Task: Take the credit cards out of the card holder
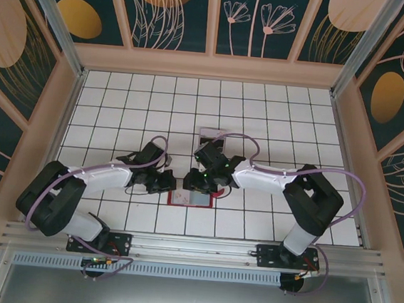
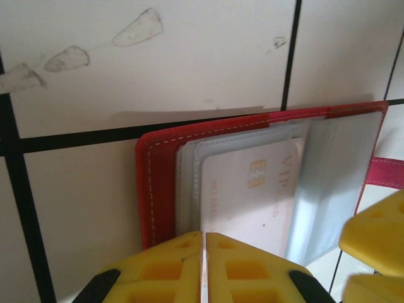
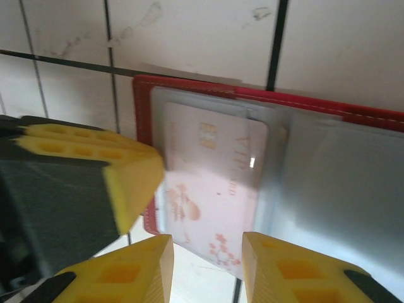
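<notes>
The red card holder [image 1: 188, 201] lies open on the white tiled table, its clear pockets up [image 2: 148, 189] [image 3: 142, 101]. A pale pink credit card [image 2: 252, 202] with a gold chip and flower print sits in the top pocket. Its near end lies inside the holder's edge [image 3: 214, 189]. My right gripper [image 3: 207, 243] [image 1: 200, 182] is open, with that card end between its yellow fingers but untouched. My left gripper [image 2: 203, 235] [image 1: 168, 185] is shut, its tips at the holder's edge over the pockets. Its finger [image 3: 132, 177] also overlaps the holder's red border.
A pale flat rectangle [image 1: 207, 133] lies just behind the right gripper, partly hidden by it. The red closure tab [image 2: 385, 172] sticks out from the holder's side. The right gripper's fingers [image 2: 375, 233] sit close beside the left gripper. Wooden walls surround the table.
</notes>
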Robot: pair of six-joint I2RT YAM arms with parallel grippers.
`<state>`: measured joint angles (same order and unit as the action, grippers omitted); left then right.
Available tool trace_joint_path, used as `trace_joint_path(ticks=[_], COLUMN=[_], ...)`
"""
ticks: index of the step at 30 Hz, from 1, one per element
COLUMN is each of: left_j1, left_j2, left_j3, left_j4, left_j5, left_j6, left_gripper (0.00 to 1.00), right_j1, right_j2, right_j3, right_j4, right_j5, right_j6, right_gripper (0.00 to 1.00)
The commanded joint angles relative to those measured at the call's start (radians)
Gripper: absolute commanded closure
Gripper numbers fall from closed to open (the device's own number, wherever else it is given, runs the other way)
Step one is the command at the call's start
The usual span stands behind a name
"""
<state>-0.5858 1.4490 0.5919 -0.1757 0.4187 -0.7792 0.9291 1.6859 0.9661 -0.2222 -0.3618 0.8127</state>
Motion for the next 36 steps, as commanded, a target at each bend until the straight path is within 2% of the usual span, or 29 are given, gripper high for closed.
trace_joint_path(ticks=[1,22,36], left_j1=[-0.006,-0.006,-0.005], left_j2=[0.023,0.042,0.035], left_j3=[-0.009,0.000,0.004], left_j4=[0.007,-0.033,-0.047], left_j5=[0.020,-0.008,-0.020], left_j6=[0.014,0.036,0.034], left_gripper=[0.89,0.90,0.88], right_j1=[-0.004,-0.005,-0.004], right_j2=[0.025,0.090,0.084], right_j3=[-0.012,-0.014,-0.009], right_j4=[0.058,0.039,-0.048], right_j5=[-0.043,-0.014,0.066], right_j6=[0.015,0.006,-0.017], right_gripper=[0.66,0.67,0.67])
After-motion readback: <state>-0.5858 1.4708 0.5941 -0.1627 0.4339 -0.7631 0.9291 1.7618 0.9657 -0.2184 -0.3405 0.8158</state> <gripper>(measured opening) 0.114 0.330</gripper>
